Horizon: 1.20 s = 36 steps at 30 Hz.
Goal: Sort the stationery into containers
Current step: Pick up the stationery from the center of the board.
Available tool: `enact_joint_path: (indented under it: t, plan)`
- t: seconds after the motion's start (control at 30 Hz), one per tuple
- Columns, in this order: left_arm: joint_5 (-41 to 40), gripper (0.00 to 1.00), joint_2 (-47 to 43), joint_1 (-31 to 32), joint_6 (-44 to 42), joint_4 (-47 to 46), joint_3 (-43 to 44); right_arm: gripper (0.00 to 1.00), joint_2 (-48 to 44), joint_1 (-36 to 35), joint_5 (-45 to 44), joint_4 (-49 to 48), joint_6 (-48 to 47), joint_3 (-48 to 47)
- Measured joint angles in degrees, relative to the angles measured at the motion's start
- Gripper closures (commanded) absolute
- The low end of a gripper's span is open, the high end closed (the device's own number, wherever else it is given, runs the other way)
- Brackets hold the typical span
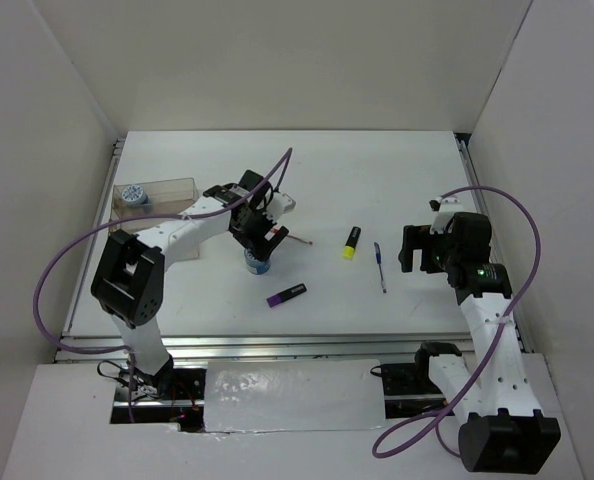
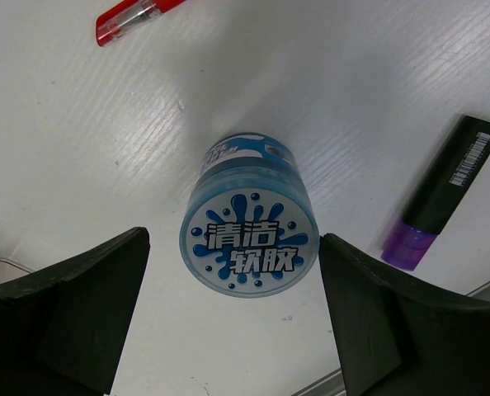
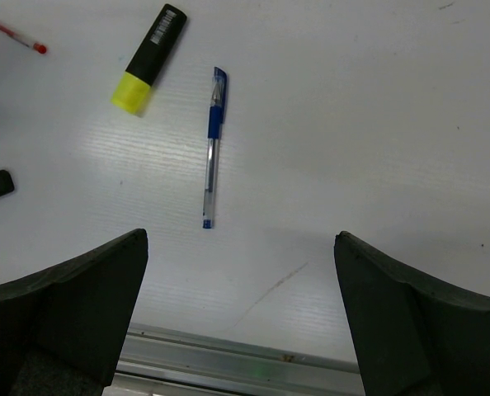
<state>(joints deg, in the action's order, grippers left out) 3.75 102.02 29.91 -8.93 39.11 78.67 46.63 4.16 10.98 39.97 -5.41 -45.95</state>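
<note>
A blue round tub (image 2: 249, 235) with a white patterned top stands upright on the table, also in the top view (image 1: 258, 264). My left gripper (image 2: 233, 309) (image 1: 262, 243) is open right over it, one jaw on each side, the right jaw almost touching the lid. A second blue tub (image 1: 132, 195) sits in the clear organiser tray (image 1: 172, 187) at the back left. The purple highlighter (image 1: 287, 295) (image 2: 443, 202), yellow highlighter (image 1: 351, 242) (image 3: 148, 58), blue pen (image 1: 379, 267) (image 3: 212, 148) and red pen (image 2: 134, 16) lie on the table. My right gripper (image 1: 413, 250) (image 3: 241, 330) is open and empty, right of the blue pen.
A metal rail (image 3: 253, 363) runs along the table's near edge. White walls enclose the table on three sides. The left arm's purple cable (image 1: 67, 250) loops over the table's left part.
</note>
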Motion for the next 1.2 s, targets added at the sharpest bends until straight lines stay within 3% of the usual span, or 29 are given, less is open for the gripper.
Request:
enact_joint_path:
  t: [0.9, 1.2]
  plan:
    - [2.7, 0.2, 1.0, 0.0, -0.2, -1.0, -1.3, 0.0, 1.0, 0.3, 0.2, 0.0, 0.0, 0.0]
    - [2.8, 0.47, 1.0, -0.3, -0.3, -1.4, -1.5, 0.0, 1.2, 0.4, 0.2, 0.0, 0.0, 0.0]
